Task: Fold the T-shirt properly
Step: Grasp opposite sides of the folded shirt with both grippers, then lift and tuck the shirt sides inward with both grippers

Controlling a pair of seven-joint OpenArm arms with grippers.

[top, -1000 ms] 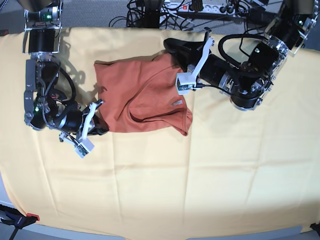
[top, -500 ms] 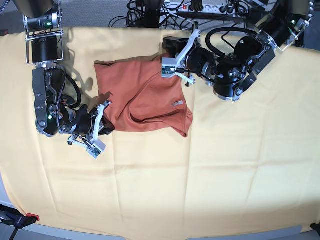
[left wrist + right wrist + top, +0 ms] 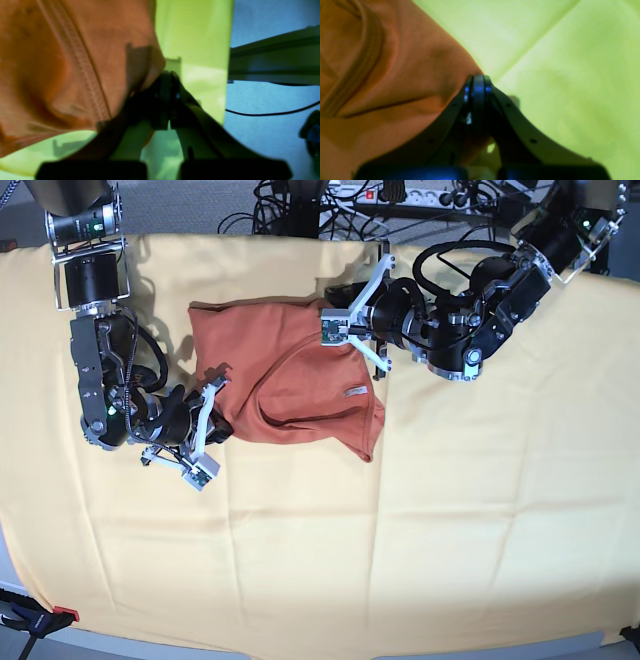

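Jaws on both arms are being kept pressed together, each pinching T-shirt fabric. The pale-yellow cloth is covering the counter w/ the shirt lying bunched at its upper middle. Left jaws are being held at the far edge, right jaws at the near-left edge, prob. so the cloth can be drawn over for a fold.

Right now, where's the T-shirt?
Base view: the T-shirt lies bunched on the yellow cloth, upper centre, between both arms; the right claw grips its lower-left edge, the left claw its top-right.
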